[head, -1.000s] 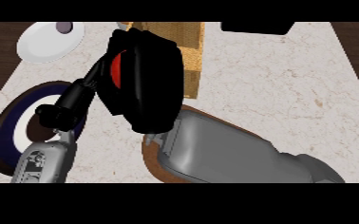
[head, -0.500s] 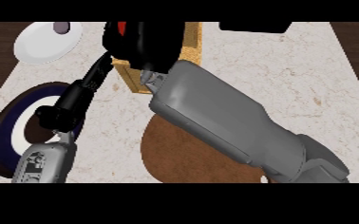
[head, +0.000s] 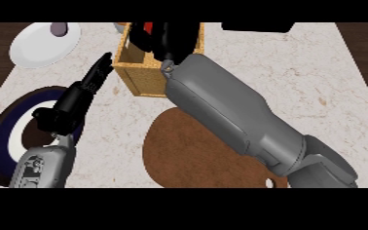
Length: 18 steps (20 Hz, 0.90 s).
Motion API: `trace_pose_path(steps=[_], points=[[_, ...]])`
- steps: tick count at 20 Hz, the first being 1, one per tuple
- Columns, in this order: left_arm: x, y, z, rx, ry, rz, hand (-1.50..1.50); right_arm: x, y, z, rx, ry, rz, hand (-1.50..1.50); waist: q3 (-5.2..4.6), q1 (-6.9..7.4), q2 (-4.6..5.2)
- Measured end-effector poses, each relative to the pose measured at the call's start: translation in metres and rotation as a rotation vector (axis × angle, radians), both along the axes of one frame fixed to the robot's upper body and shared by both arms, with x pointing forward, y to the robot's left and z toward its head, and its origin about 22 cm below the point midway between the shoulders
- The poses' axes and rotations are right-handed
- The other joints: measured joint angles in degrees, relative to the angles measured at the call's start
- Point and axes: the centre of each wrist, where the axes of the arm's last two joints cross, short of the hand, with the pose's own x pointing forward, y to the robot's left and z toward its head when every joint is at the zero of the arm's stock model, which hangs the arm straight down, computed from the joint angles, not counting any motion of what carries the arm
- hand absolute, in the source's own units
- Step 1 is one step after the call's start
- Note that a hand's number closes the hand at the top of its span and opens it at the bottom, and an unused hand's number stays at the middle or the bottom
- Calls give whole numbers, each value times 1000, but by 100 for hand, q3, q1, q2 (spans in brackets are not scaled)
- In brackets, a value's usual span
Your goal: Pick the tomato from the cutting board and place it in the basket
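Your right hand [head: 173, 38] is hanging over the basket [head: 137, 75], its black fingers curling round the tomato [head: 149, 27], of which only a red sliver is showing at the hand's left edge. The tomato is sitting above the basket's opening, inside its outline as you are seeing it from the head view; whether it is touching the basket's floor you cannot tell, since the hand is hiding most of it. Your grey right forearm is running from the lower right corner up to the basket, crossing over the brown cutting board [head: 187, 156], which is lying on the table [head: 287, 68] just below the basket. Your left hand [head: 79, 95] is resting at the left, fingers straight and pointing up toward the basket's left wall, holding nothing, near the basket but apart from it. Under that hand a dark blue plate [head: 14, 122] is lying, and a white plate [head: 39, 46] is sitting at the upper left.
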Motion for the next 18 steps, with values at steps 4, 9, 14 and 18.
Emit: trace_pose_path(steps=[4, 9, 14, 18], points=[[0, -4, 0, -1, -11, 5, 0, 11, -7, -18, -19, -28, -23, 150, 4, -17, 4], [-1, -2, 3, -3, -8, 10, 0, 24, -22, -32, 43, -95, -71, -150, 6, -36, 11], [-5, 4, 2, -4, -12, 9, 0, 32, -27, -35, 71, -119, -83, -150, 6, -26, 11], [-6, 7, 3, -4, -6, 8, 0, 33, -27, -33, 82, -146, -58, -150, 7, -58, 2]])
